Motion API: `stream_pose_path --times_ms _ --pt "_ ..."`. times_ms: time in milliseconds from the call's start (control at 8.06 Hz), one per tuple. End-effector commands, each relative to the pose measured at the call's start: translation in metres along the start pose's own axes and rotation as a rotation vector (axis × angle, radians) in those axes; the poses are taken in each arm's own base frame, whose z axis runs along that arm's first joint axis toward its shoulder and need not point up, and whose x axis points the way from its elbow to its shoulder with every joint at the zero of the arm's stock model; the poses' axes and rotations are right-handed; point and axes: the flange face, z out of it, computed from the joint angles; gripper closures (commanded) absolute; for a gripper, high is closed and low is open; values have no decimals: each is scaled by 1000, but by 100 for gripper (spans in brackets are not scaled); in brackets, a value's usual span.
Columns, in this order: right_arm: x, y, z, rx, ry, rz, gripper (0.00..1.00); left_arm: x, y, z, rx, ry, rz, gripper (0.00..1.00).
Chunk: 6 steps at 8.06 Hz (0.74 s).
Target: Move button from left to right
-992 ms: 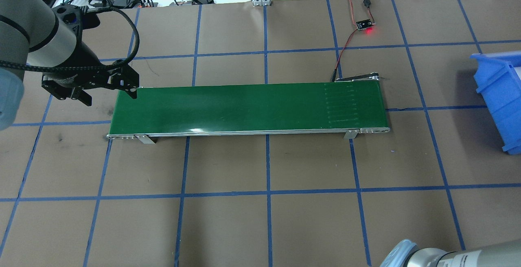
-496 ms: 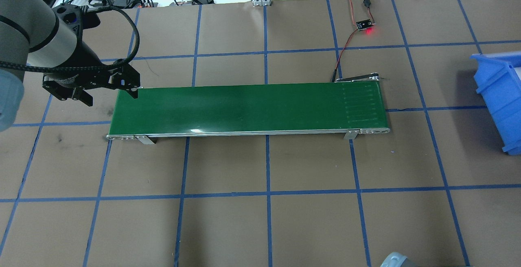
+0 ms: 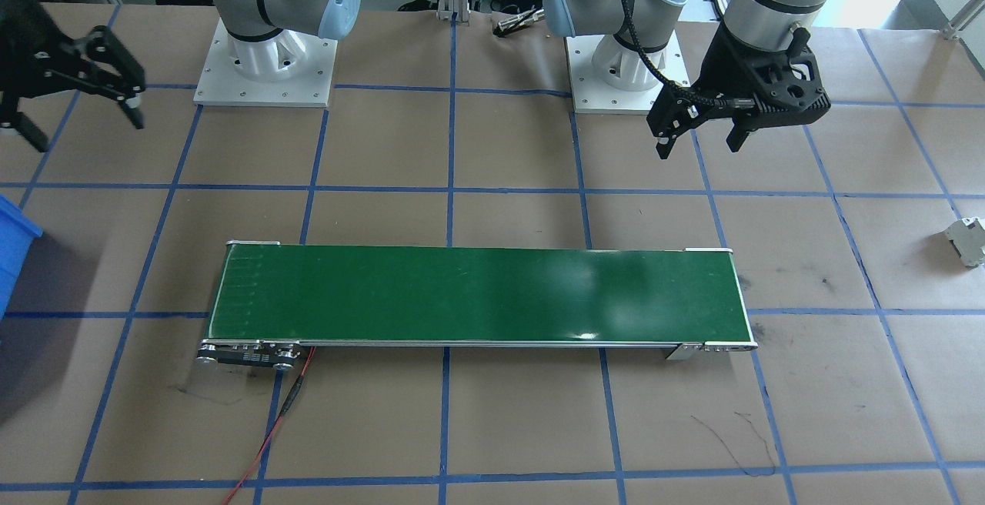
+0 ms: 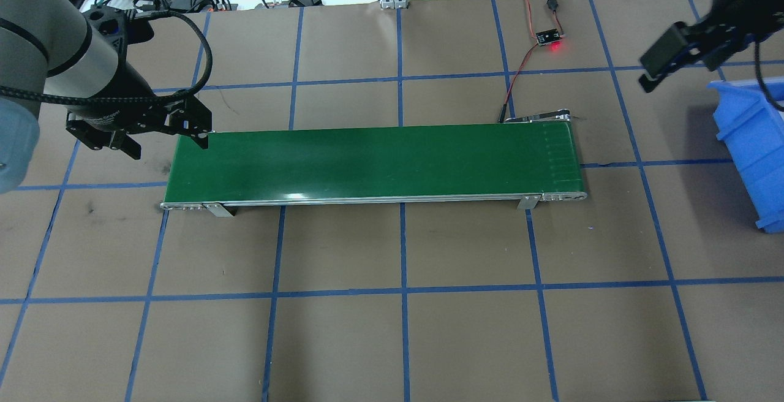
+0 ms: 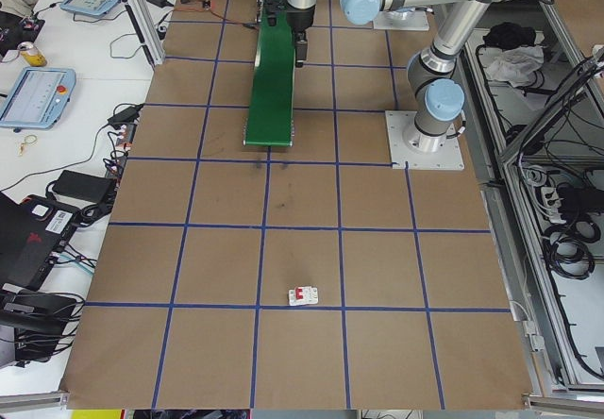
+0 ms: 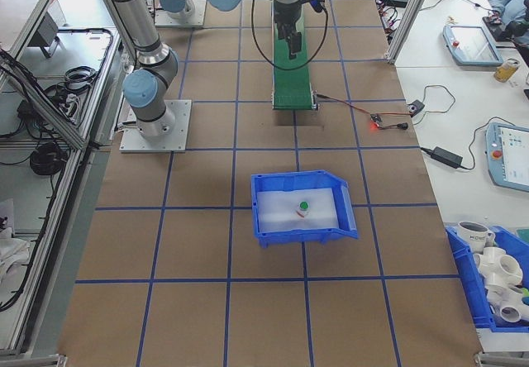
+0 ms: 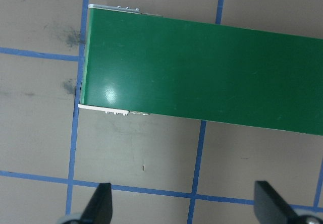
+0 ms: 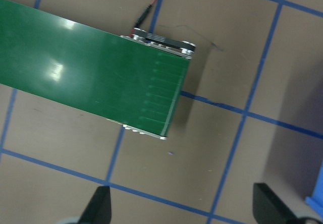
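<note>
Button [image 6: 303, 207] rests in the blue bin [image 6: 266, 228]. Left tool [image 3: 699, 134] and right tool [image 3: 77, 116] both hang spread apart, empty, above the tabletop [image 4: 392, 328].

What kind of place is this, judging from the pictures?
Probably a robotics lab or test cell: two arms bolted to a taped grid table, a small conveyor, a blue bin and teach pendants on side benches.

I see two silver-grey arms with pale blue joint caps on white, screw-dotted base plates [image 3: 265, 74]. Each carries a black two-finger gripper; a braided black cable [image 4: 190, 40] loops along my left arm.
</note>
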Motion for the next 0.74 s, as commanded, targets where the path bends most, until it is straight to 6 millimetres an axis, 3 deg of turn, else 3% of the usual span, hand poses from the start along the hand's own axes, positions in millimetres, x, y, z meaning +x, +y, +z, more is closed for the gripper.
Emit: stream_pose_path --times_ms 0,124,620 --pt "-150 -13 5 -41 -10 126 0 5 -2 8 -23 13 11 0" --pt "-165 -14 8 -46 -6 120 0 11 0 10 -27 13 27 0" --pt "-162 -14 9 -53 21 121 0 19 2 10 -16 11 41 0"
